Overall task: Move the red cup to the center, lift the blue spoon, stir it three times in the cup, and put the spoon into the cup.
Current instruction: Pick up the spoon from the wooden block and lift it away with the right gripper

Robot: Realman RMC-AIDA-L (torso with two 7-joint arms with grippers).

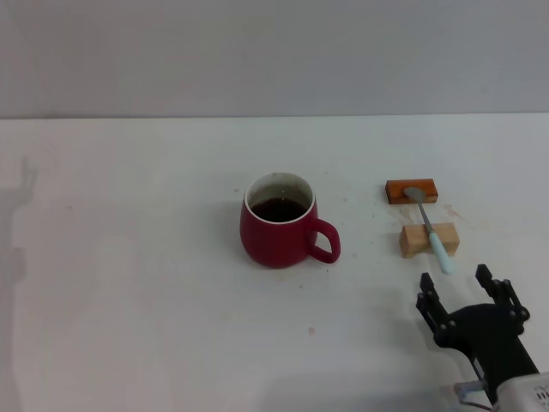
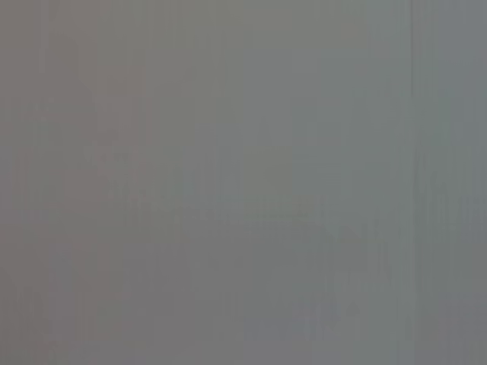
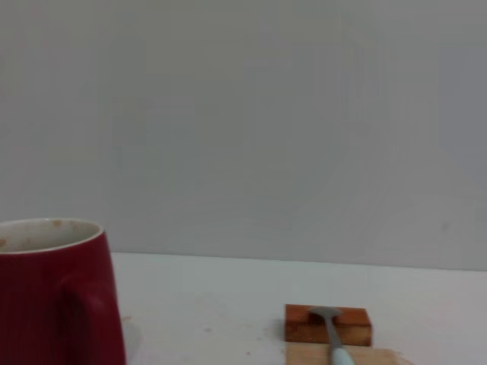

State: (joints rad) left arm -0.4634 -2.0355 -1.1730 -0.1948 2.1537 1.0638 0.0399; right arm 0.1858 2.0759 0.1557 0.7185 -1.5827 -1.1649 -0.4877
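Observation:
The red cup (image 1: 277, 230) stands upright near the middle of the white table, dark liquid inside, its handle toward my right. It also shows in the right wrist view (image 3: 57, 293). The blue spoon (image 1: 431, 230) lies across two blocks to the right of the cup, its silver bowl on the orange-brown block (image 1: 412, 190) and its pale handle over the tan block (image 1: 428, 239). The spoon also shows in the right wrist view (image 3: 333, 338). My right gripper (image 1: 455, 280) is open and empty, just in front of the spoon's handle end. My left gripper is out of view.
The white table (image 1: 129, 283) runs back to a grey wall. The left wrist view shows only plain grey. The orange-brown block (image 3: 327, 324) also shows in the right wrist view, with the tan block (image 3: 342, 356) in front of it.

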